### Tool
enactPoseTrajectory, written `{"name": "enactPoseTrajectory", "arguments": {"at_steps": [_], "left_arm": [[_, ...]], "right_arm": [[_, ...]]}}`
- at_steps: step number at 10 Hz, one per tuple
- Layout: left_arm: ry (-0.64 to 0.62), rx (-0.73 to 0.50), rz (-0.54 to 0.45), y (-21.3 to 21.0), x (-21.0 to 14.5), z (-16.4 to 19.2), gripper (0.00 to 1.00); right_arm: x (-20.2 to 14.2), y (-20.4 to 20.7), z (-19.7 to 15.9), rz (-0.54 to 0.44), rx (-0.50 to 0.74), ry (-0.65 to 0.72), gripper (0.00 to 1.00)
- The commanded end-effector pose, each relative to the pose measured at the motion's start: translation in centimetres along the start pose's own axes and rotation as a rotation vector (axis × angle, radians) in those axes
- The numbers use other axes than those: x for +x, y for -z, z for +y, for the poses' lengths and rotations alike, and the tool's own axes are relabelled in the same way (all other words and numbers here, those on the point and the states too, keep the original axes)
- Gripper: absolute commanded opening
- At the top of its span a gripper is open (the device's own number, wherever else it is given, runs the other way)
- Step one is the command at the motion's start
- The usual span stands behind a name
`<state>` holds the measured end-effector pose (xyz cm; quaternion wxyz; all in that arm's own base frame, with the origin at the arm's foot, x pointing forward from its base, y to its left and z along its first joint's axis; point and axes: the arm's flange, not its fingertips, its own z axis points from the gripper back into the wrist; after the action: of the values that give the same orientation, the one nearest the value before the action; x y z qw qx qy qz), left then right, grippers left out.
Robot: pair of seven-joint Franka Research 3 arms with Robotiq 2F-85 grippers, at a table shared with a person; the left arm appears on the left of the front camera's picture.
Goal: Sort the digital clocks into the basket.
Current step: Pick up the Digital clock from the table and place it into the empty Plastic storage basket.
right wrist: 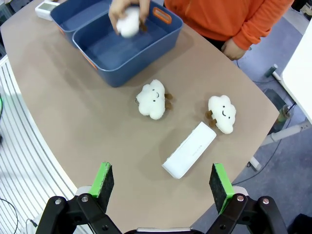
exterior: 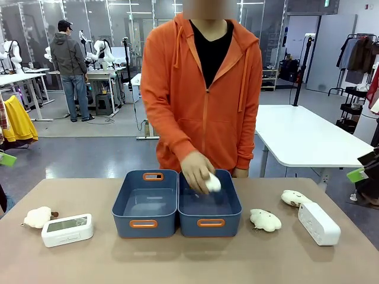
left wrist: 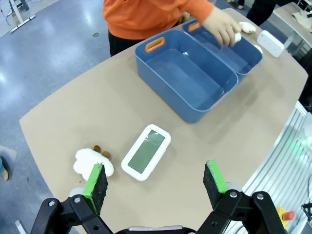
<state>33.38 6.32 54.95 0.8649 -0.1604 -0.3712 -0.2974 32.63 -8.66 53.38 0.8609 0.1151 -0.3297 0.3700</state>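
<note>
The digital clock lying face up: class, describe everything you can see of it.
The digital clock is a white, rounded-corner, plastic-looking box with a pale grey-green screen, no digits legible. It lies flat, face up, on the tan table, outside the blue baskets, near but apart from a cream plush toy. Only the table touches it.

The person's hand covers part of a white plush toy. In the right wrist view that toy is a blur. There, a clock is cut off by the top edge.
</note>
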Motion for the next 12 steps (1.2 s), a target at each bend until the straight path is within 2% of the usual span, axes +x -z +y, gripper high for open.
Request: {"name": "enactPoseTrajectory", "arguments": {"at_steps": [1,5,6,7,9,10,12], "left_arm": [[0.005,-0.004,0.0,0.0,0.1,0.1,1.0],[0.005,-0.004,0.0,0.0,0.1,0.1,1.0],[0.005,-0.004,0.0,0.0,0.1,0.1,1.0],[0.005,-0.004,0.0,0.0,0.1,0.1,1.0],[0.005,-0.004,0.0,0.0,0.1,0.1,1.0],[0.005,-0.004,0.0,0.0,0.1,0.1,1.0],[0.005,-0.004,0.0,0.0,0.1,0.1,1.0]], "right_arm": [[0.3,0.3,-0.4,0.053,-0.041,0.065,1.0],[1.4,2.9,-0.9,0.203,-0.083,0.158,1.0],[2.3,5.9,-1.8,0.277,-0.144,0.249,1.0],[3.0,9.1,-2.4,0.309,-0.235,0.372,1.0],[3.4,13.5,-3.1,0.362,-0.301,0.479,1.0],[3.2,14.8,-3.8,0.396,-0.256,0.53,1.0],[2.6,17.5,-5.3,0.466,-0.284,0.575,1.0]]}}
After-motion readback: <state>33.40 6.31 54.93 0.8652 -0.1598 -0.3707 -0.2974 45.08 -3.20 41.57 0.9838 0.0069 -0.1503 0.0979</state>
